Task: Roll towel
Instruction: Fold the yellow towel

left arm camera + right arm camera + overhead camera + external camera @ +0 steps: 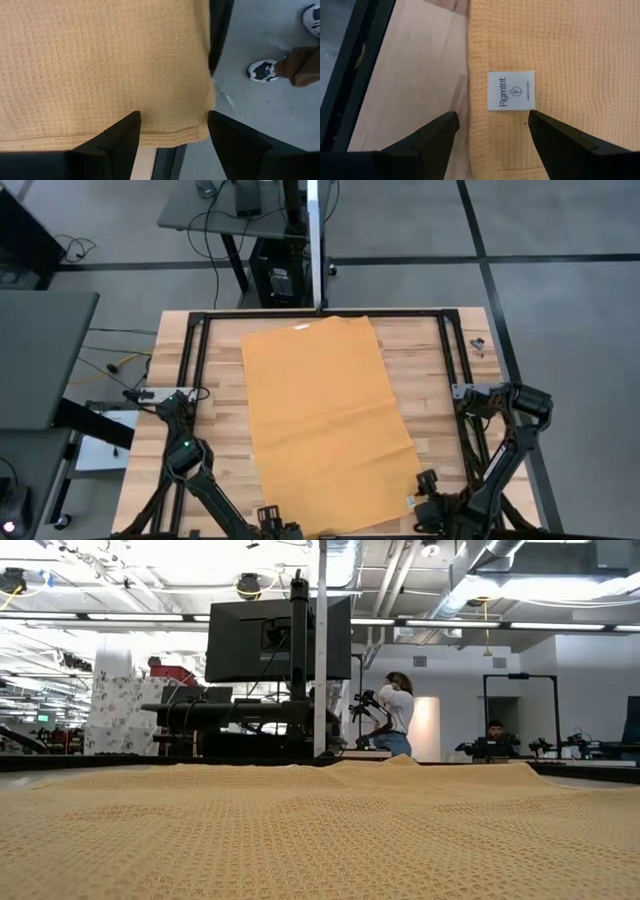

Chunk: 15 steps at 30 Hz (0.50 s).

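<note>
Your table [210, 360] carries the towel [325, 425] spread flat down its middle, long axis running from the near edge to the far rail, slightly skewed; judged as the start state, nothing rolled yet. The flat lay gives you a clean near hem to start a roll away from the arms. Open wood shows on both long sides, so the cloth has room to track sideways; the dark frame [200, 320] bounds the far end. The left gripper [172, 132] hovers over the near left corner, fingers apart, straddling the hem where it overhangs the table edge. The right gripper [492, 131] sits over the near right corner, fingers spread either side of the white tag [511, 90], one over bare wood. Both look posed for a matched pinch
</note>
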{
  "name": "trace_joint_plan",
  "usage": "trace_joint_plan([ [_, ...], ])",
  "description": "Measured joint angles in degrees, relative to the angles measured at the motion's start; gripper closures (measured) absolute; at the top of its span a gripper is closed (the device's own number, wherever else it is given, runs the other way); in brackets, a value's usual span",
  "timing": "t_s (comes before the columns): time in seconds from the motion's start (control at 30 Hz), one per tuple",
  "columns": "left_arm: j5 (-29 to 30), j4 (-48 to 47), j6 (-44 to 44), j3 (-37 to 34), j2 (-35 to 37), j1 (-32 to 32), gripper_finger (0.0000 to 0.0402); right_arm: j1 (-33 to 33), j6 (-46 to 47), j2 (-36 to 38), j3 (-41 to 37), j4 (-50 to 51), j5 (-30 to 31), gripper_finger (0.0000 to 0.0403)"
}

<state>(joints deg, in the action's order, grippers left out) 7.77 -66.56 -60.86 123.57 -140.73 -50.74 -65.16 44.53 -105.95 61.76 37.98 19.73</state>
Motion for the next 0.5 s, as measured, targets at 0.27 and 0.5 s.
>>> trace_joint_plan([
  [0.27, 1.0, 1.8, 0.5, 2.4, 0.1, -0.4, 0.0185, 0.3, 0.0, -0.1, 0.0, 0.0, -0.2, 0.0155],
  [0.5, 3.1, 5.9, -3.7, -2.2, 0.1, -0.4, 0.0185, 0.6, 0.9, -0.1, 0.0, 0.0, 0.0, 0.0155],
])
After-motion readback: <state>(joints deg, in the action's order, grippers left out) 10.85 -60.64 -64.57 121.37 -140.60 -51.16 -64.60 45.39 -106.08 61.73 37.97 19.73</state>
